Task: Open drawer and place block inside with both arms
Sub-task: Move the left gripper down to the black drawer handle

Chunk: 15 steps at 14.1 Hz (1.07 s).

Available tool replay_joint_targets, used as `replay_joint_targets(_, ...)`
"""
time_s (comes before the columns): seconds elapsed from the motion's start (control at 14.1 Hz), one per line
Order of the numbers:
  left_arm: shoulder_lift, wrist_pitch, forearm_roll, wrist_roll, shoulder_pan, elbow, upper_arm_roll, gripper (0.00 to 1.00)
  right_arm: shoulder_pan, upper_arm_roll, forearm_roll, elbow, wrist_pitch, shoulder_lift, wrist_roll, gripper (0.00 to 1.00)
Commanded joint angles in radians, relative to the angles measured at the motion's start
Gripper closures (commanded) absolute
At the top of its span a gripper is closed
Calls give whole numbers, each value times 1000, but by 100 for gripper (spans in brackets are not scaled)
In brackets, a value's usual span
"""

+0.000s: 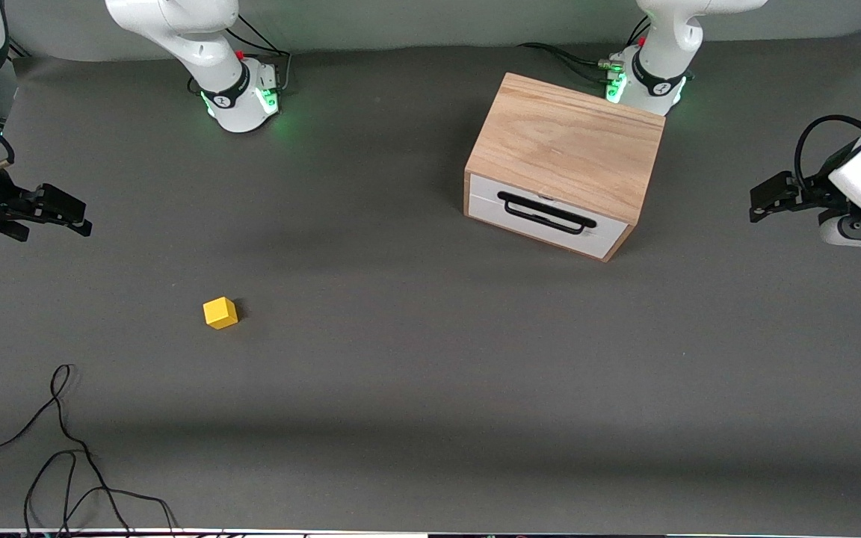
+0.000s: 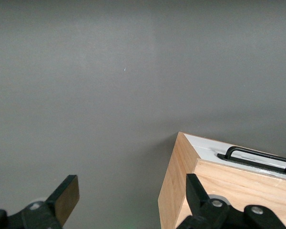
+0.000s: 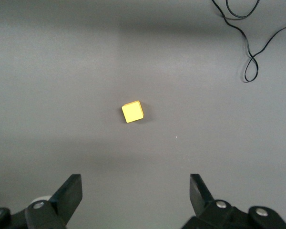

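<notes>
Currently the drawer (image 1: 546, 217) is closed; the block (image 1: 220, 312) lies on the bench (image 1: 430, 373), nearer the front camera than the drawer, toward the right arm's end. Both the left gripper (image 2: 128, 202) and the right gripper (image 3: 136, 198) are spread, holding nothing. Risk: pulling the bar handle (image 1: 546, 211) may drag the unsecured box (image 1: 569, 142).

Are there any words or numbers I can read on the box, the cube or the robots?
None can be read.
The wooden box, its drawer and the yellow block: no writing shows.
Black bands on the arm bases: a small white mark, too small to read.
</notes>
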Motion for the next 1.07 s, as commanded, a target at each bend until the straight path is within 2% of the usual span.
replay_joint_targets(0.0, -10, -6, 11, 3, -8, -8, 5, 0, 5, -2, -13, 29, -19, 16, 24, 0)
replay_joint_targets(0.36, -9, -6, 11, -12, -13, -10, 4, 0, 5, -4, -10, 29, -19, 15, 24, 0)
replay_joint_targets(0.57, -7, -4, 11, -101, -48, -8, -1, 0, 3, -4, -11, 31, -19, 15, 20, 0)
replay_joint_targets(0.78, -7, -1, 11, -235, -116, -8, -1, 0, -5, -5, -10, 31, -17, 27, 21, 0)
replay_joint_targets(0.99, 11, 8, 11, -493, -214, -7, -3, 0, -5, -2, -10, 22, -19, 32, 44, 0)
